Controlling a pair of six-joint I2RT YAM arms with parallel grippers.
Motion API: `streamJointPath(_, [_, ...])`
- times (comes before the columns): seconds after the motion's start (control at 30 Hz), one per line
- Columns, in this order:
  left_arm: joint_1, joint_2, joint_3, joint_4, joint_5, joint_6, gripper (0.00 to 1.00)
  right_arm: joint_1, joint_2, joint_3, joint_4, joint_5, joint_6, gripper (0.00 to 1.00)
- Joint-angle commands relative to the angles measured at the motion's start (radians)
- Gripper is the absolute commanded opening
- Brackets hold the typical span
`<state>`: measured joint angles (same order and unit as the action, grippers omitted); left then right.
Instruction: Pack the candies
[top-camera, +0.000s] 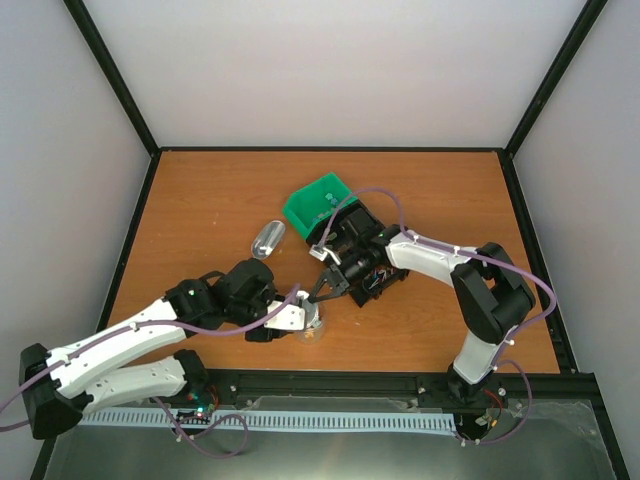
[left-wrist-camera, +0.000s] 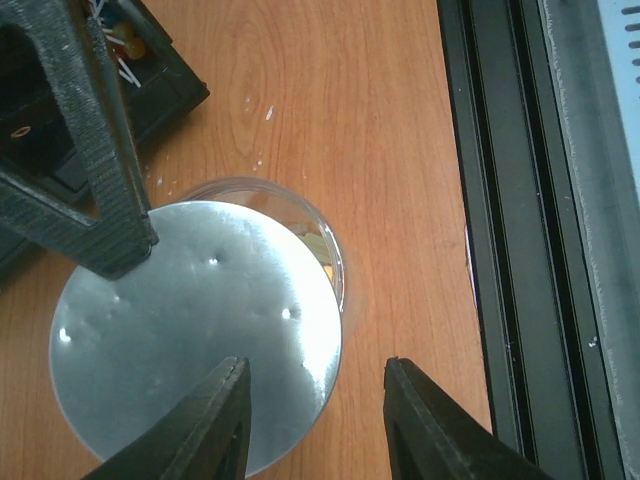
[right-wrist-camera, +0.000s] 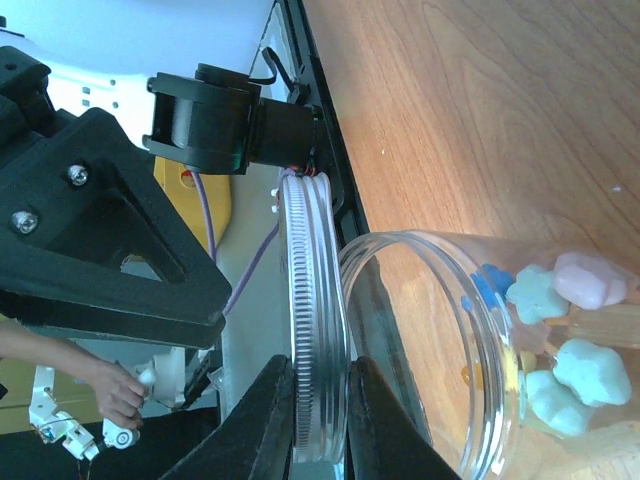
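Note:
A clear jar (right-wrist-camera: 420, 330) stands on the table with pink, pale green and blue candies (right-wrist-camera: 560, 300) inside. It shows small in the top view (top-camera: 314, 326). My right gripper (right-wrist-camera: 320, 370) is shut on the edge of the silver metal lid (right-wrist-camera: 318, 300) and holds it just over the jar's mouth. In the left wrist view the lid (left-wrist-camera: 195, 340) covers most of the jar rim (left-wrist-camera: 335, 260), with the right gripper's fingers (left-wrist-camera: 100, 170) on its far edge. My left gripper (left-wrist-camera: 315, 415) is part open, over the lid's near edge and not touching it.
A green bin (top-camera: 320, 205) sits behind a black tray (top-camera: 365, 255) that holds thin coloured sticks (left-wrist-camera: 125, 40). A silver scoop lies at centre left. The black rail (left-wrist-camera: 510, 200) runs along the table's near edge.

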<state>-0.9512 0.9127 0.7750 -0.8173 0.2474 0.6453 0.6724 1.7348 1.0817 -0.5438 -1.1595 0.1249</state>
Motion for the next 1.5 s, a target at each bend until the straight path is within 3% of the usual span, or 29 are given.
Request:
streamJointPath(0.0, [-0.014,0.028,0.013,0.039,0.038,0.049,0.40,-0.013,0.012,0.025,-0.053,0.036,-0.055,0.03])
streamJointPath(1.0, [-0.014,0.134,-0.005,0.105,0.043,0.031,0.39,-0.027,-0.037,-0.044,-0.042,0.068,-0.058,0.09])
streamJointPath(1.47, [-0.013,0.127,-0.003,0.115,0.020,0.014,0.42,-0.055,-0.008,0.014,-0.066,0.035,-0.077,0.10])
